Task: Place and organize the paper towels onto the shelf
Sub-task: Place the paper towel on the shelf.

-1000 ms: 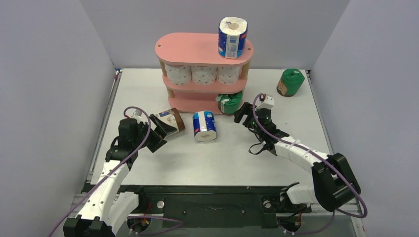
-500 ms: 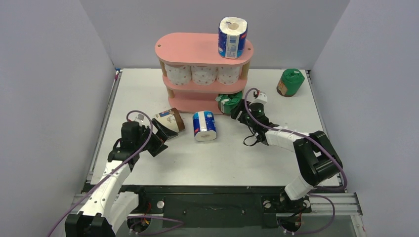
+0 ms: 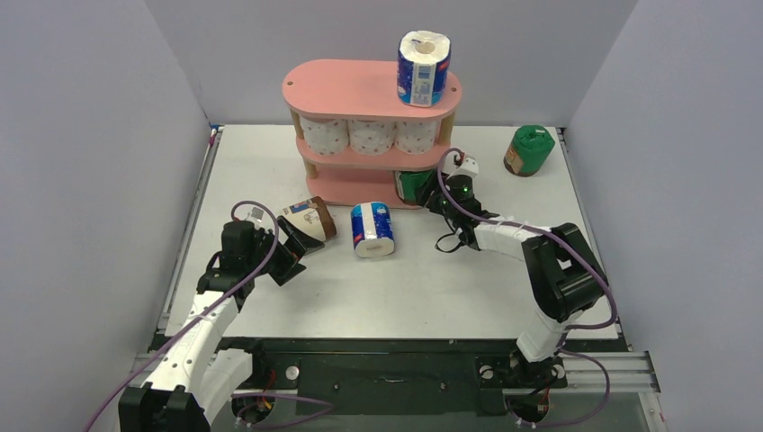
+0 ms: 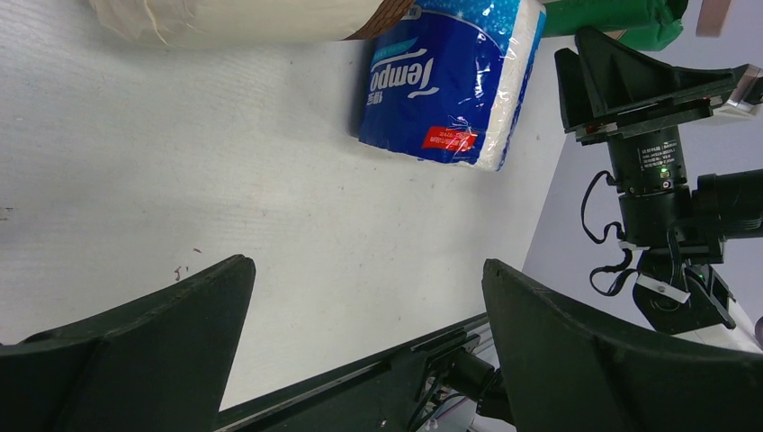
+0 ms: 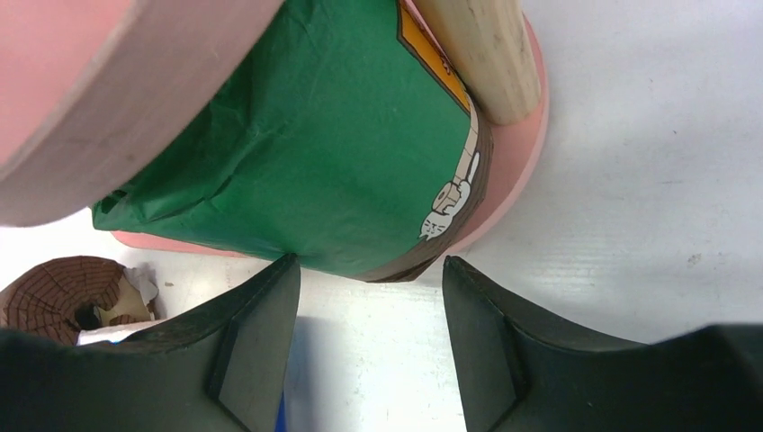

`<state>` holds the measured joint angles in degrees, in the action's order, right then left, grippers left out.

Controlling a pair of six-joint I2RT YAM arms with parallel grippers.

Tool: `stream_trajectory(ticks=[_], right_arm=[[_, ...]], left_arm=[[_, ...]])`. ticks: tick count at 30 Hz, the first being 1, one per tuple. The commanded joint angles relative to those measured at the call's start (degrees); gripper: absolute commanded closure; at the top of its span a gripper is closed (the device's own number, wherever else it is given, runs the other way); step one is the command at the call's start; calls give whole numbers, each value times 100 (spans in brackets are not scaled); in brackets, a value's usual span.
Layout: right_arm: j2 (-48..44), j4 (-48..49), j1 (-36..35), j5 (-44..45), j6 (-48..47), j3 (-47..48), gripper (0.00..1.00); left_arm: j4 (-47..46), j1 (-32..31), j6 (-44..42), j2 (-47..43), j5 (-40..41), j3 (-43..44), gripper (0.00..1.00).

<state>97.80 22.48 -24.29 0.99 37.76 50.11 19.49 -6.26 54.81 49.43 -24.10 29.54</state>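
The green-wrapped roll [image 5: 342,153] sits at the 3 o'clock end of the shelf's [image 3: 360,88] bottom board. It is tucked under the middle board, with a wooden post [image 5: 481,54] just beside it on its outer side. Its base appears to reach past the board's near rim, so I judge it needs a nudge toward 12 o'clock to seat fully. Your right gripper [image 5: 367,270] lies low at the roll's 6 o'clock side, jaws parted with only bare worktop [image 3: 432,279] between them. The tips are at the roll's lower edge, not around it, and I cannot tell whether they touch. The post and the overhanging middle board hem you in, so keep low and clear of the post. The three dotted rolls [image 3: 371,136] fill the middle tier. A blue-and-white roll [image 3: 424,67] stands at the top board's 3 o'clock end, with bare board toward 9 o'clock, and the bottom board toward 9 o'clock looks free too. Another blue roll [image 3: 372,229] lies at the shelf's 6 o'clock, and a brown-and-beige roll [image 3: 309,219] at its 8 o'clock. Your left gripper [image 4: 364,270] is near that roll, jaws spread wide and holding nothing. A second green roll [image 3: 528,148] stands well apart at 2 o'clock.
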Motion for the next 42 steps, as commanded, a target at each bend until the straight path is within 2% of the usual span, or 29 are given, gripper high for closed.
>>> stream_trajectory(ticks=[1,11,21,27,37,42], right_arm=[[123,240,56,-41,1,323,46],[311,387,88,-232,135,360,46],[-497,783,412,-391,428,-559,47],[-554,863,583,-455,573,-688,61],[76,740,624,-726,854,-122,92],[377,828,610,-859,1053,115,98]], left_arm=[[-173,29,-128,-3,-33,104,2],[-131,29,-134,-16,1,111,2],[-195,29,-123,12,8,52,2],[-296,29,-85,25,-36,-17,2],[-248,31,-97,-48,-26,-43,2],[-271,29,-93,-38,-34,-53,2]])
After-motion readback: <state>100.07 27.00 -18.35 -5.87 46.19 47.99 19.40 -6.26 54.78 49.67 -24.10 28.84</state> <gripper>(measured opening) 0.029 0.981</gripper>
